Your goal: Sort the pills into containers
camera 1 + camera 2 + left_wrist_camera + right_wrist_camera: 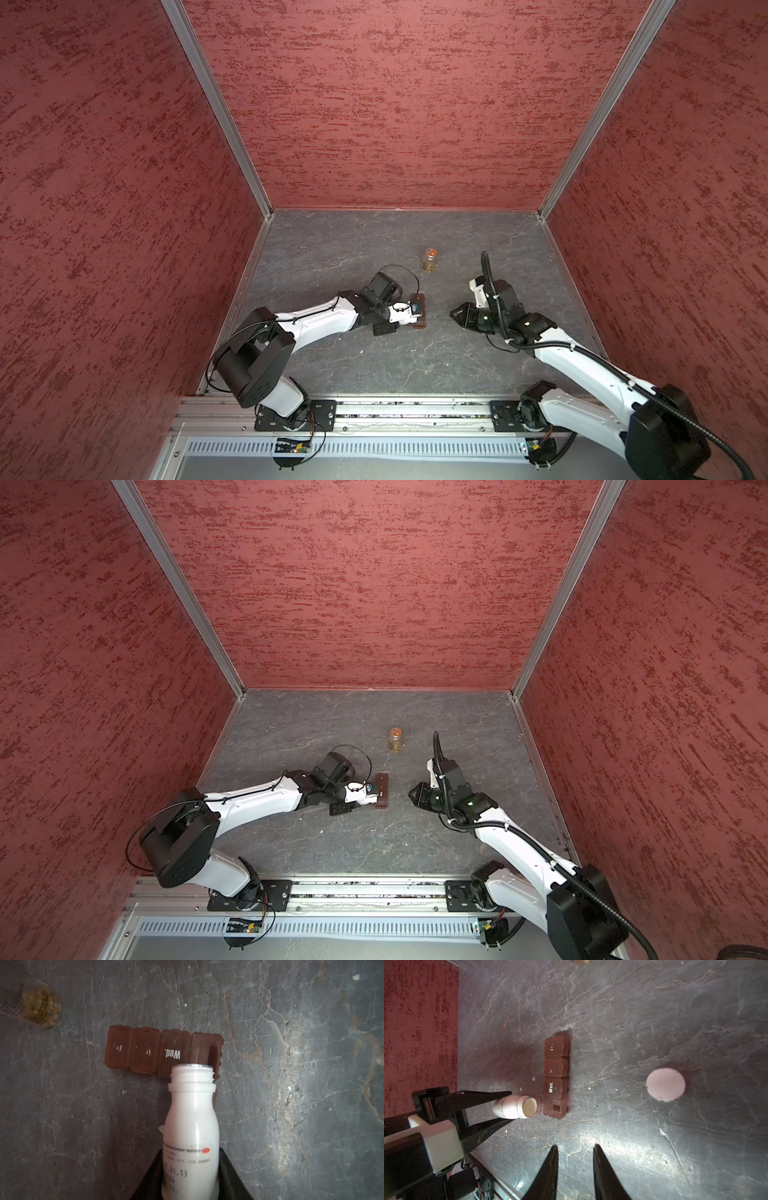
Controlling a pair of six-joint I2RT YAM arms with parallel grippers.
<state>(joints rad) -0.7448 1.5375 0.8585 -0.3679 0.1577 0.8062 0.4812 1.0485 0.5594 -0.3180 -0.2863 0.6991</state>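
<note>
Lying on its side, the small white bottle (192,1115) is pinched by the left gripper (510,1106) around its labelled body, cap off, mouth aimed at the containers (133,1049). The containers are seen as one dark-brown strip of four square compartments, laid flat on the grey marbled table (332,257), near its middle in both top views, between the two arms. Three lids are shut; "Wed." is printed on the one next to the open compartment (215,1051). The open compartment is at the strip's end nearest the robot base. The bottle mouth is held just beside it; contact cannot be told. The right gripper (575,1145) is held to the right of the strip, apart from it, jaws parted a little with nothing between them. A round white cap (665,1084) is laid flat on the table, across the strip from the bottle. An amber bottle (430,259) with an orange top is stood upright farther back, with yellow capsules (45,1001) visible inside. Small white specks (533,1078) are scattered near the strip; whether they are pills cannot be told.
</note>
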